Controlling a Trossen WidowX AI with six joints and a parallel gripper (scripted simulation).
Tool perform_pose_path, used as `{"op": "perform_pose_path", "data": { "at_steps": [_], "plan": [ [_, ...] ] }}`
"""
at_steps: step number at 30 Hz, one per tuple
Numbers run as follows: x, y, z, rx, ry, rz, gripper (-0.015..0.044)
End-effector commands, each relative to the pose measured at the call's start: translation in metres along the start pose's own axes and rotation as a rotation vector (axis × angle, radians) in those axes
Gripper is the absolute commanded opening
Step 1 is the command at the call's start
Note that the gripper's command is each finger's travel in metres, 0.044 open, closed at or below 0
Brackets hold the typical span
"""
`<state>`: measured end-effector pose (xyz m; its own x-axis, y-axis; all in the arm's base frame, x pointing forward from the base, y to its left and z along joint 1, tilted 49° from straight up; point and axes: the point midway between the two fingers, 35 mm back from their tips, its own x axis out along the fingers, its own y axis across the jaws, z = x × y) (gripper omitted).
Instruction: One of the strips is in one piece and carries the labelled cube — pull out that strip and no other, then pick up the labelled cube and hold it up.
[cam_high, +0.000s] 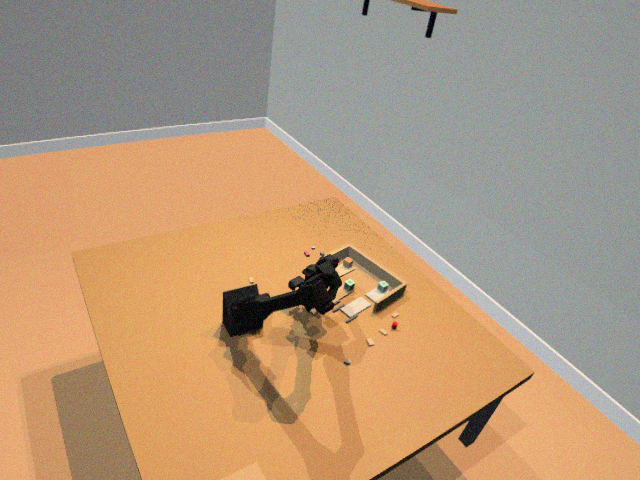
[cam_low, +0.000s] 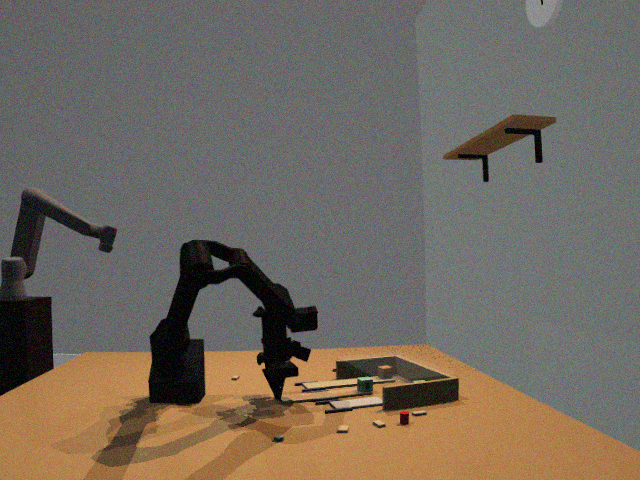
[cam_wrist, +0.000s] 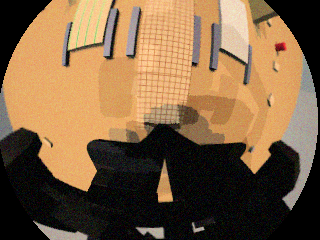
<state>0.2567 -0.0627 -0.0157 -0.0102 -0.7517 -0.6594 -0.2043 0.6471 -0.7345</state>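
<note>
My gripper is shut and empty, pointing down, with its tips at the near end of the middle strip, which has a brown grid pattern. A green cube with a dark mark sits towards that strip's far part. The white strip on the right shows a gap before a farther white piece, which carries another green cube. The cream strip with green lines lies on the left; an orange cube is at its far end. Exact tip contact is hidden.
A low dark-walled enclosure surrounds the strips' far ends. Blue-grey rails flank the strips. A red cylinder and several small blocks lie to the right. A pink block lies beyond the arm.
</note>
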Motion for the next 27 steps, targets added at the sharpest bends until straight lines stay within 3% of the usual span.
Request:
{"op": "perform_pose_path", "data": {
  "at_steps": [1, 27],
  "plan": [
    [0.005, 0.003, -0.016, -0.016, 0.032, 0.002, 0.0000],
    [0.005, 0.003, -0.049, -0.018, 0.033, 0.003, 0.0000]
  ]
}}
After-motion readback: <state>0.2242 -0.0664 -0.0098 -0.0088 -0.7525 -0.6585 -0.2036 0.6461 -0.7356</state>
